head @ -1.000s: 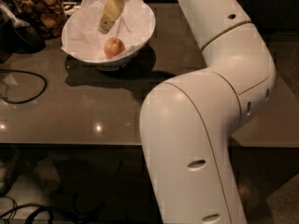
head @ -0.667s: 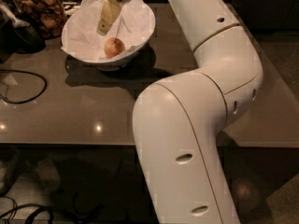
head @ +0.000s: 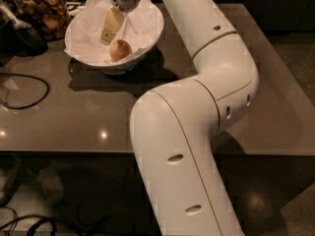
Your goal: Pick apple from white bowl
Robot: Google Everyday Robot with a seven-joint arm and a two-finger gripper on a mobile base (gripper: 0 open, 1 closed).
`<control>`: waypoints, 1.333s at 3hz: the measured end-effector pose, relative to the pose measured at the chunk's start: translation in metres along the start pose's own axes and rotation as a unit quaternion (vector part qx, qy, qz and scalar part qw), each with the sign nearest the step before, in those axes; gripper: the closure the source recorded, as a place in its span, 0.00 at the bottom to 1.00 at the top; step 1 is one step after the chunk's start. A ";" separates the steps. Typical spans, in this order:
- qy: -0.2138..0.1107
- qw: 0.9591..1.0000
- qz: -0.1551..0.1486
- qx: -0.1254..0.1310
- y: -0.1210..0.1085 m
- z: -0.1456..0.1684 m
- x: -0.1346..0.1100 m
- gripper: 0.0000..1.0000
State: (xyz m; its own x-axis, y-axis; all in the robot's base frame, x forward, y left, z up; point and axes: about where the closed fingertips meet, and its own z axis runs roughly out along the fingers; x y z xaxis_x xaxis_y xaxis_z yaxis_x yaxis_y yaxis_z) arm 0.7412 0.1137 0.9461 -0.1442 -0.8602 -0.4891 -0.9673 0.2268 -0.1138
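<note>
While the round apple (head: 120, 49), showing no long side, lies on the crumpled paper (head: 142, 18) in the near half of the white bowl (head: 158, 31), the gripper (head: 108, 32) hangs just above it, slanting down-left from the sharply bent arm (head: 197, 132), open or closed I cannot tell.

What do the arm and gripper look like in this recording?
The arm is made of thick, smooth, glossy white tubes with rounded elbows, thin seam lines and small dark oval holes; no external cables or logos show. The gripper, over the white bowl, is pale yellow below a rounded grey-white wrist.
</note>
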 end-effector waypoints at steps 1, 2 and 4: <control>0.008 1.000 0.007 -0.014 0.000 0.018 0.006 0.19; 0.011 0.999 0.017 -0.026 -0.002 0.033 0.013 0.22; 0.007 0.998 0.034 -0.047 -0.005 0.054 0.030 0.24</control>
State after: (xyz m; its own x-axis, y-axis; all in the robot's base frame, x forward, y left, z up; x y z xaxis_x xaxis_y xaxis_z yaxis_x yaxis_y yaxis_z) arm 0.7527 0.1120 0.8852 -0.2115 -0.8507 -0.4812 -0.9706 0.2408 0.0010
